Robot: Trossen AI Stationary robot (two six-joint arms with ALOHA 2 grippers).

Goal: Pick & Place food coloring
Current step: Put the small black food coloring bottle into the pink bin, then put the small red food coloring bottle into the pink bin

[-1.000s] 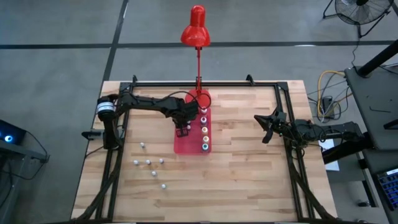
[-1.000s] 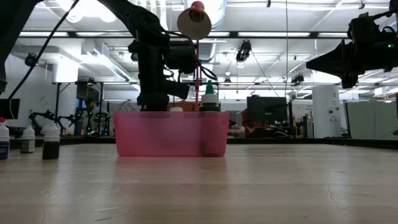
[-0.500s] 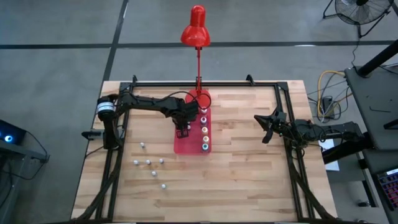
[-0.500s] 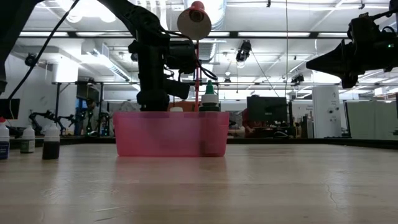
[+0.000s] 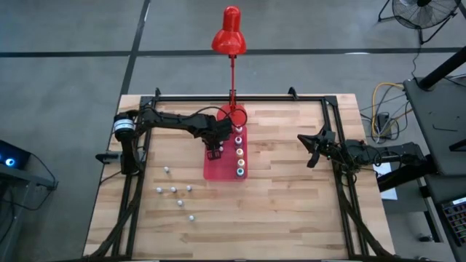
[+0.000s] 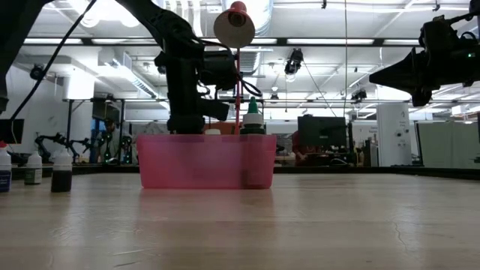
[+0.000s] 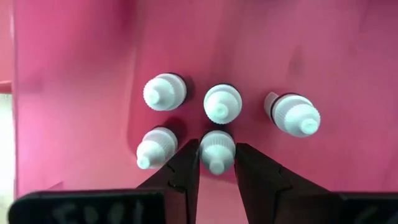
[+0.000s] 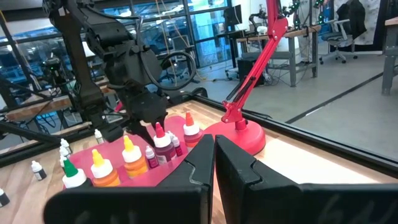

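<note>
My left gripper (image 7: 217, 167) points down into the red tray (image 5: 218, 172), shut on one small whitish-capped food coloring bottle (image 7: 217, 148). Several other small bottles (image 7: 165, 93) stand around it on the tray floor. The larger bottles with colored caps (image 5: 239, 151) stand in a row along the tray's right side. More small bottles (image 5: 175, 193) stand on the table left of the tray. My right gripper (image 5: 309, 156) is shut and hovers above the table's right side, holding nothing. My left gripper pinches the small bottle's white cap (image 7: 217, 142) between its two fingers, coming from above and pointing down. The bottle is upright among the other small bottles in the tray. Whether its base stands on the tray floor, I cannot tell.
A red desk lamp (image 5: 229, 40) has its base (image 5: 234, 115) at the tray's far end and its stem rises just behind my left gripper. A black frame (image 5: 240, 97) runs around the table's edges. Bare wood lies between the tray and my right gripper.
</note>
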